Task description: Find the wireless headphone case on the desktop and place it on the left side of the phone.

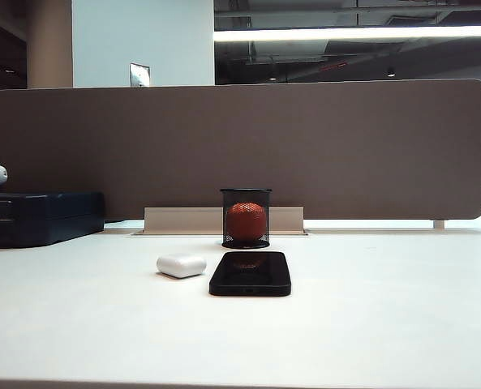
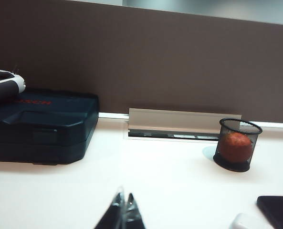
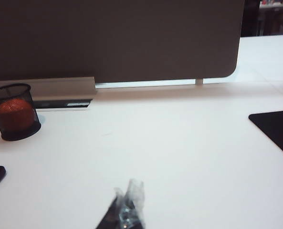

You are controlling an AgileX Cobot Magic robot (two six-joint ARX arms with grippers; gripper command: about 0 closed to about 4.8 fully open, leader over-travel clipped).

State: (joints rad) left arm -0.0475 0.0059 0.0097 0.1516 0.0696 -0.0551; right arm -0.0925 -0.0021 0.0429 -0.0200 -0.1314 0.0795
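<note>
The left gripper point(image 2: 123, 210) and right gripper point(image 3: 127, 205), both pinched shut and empty, hover apart from the wireless headphone case point(image 1: 181, 265), which lies just left of the phone point(image 1: 251, 273).

1. The wireless headphone case point(image 1: 181, 265) is lying flat on the desk point(image 1: 370, 324), small, glossy white and pill-shaped, with its long side running left to right.
2. It is sitting just beside the phone's left edge in the exterior view, apart from it by a narrow gap; only its corner is peeking into the left wrist view.
3. The phone point(image 1: 251, 273) is resting screen-up, a flat black slab with rounded corners, its glossy screen catching an orange reflection.
4. The desk is showing as a broad matte white surface beneath both.
</note>
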